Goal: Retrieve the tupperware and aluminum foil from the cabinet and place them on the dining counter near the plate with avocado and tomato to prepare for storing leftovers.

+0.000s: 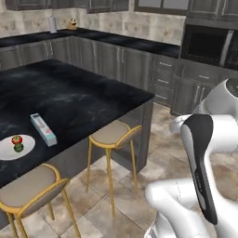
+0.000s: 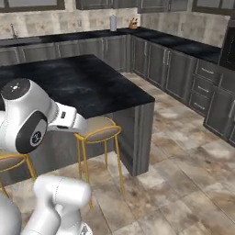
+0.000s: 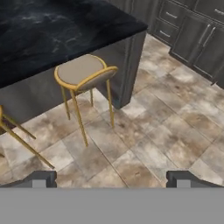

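Flanking the dining counter (image 1: 69,100), two gold-legged stools (image 1: 111,135), foil box (image 1: 43,129) atop.

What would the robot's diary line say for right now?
fingers: open, empty, over floor | aluminum foil: on dining counter beside plate with avocado and tomato | stool: at counter edge

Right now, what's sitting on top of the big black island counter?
On the dining counter lie the aluminum foil box and, beside it, the plate with avocado and tomato. The robot's arm hides part of the top from the right side.
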